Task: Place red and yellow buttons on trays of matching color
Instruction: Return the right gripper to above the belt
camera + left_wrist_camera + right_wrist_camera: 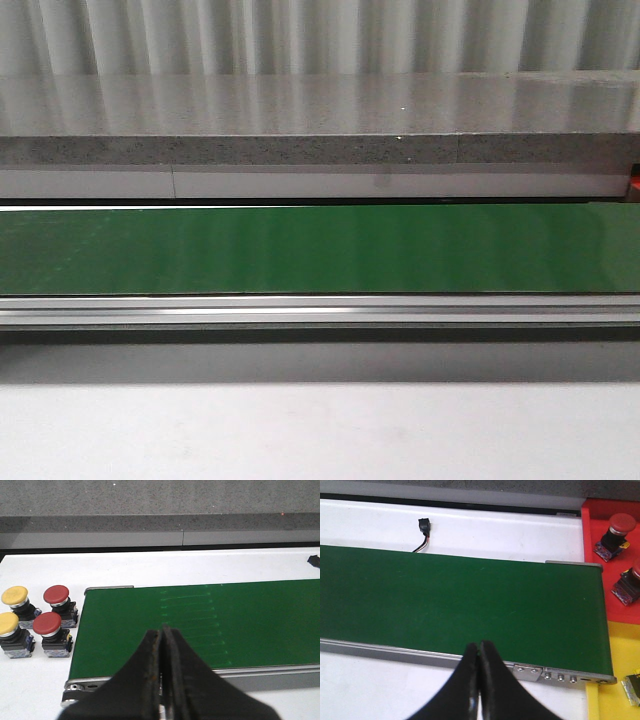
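In the left wrist view, two red buttons (56, 595) (47, 624) and two yellow buttons (14, 596) (7, 624) stand on the white table beside the end of the green belt (200, 625). My left gripper (161, 630) hangs over the belt's near edge, shut and empty. In the right wrist view, a red tray (600, 575) holds two red buttons (619, 524) (636, 572), and a yellow tray (615, 700) lies beside it with the corner of one button base (633, 686) showing at the frame edge. My right gripper (480, 645) is shut and empty above the belt's near rail.
The front view shows only the green conveyor belt (320, 250), its aluminium rail (320, 310) and a grey stone ledge (320, 120) behind. A small black connector with wires (424, 526) lies on the white table beyond the belt.
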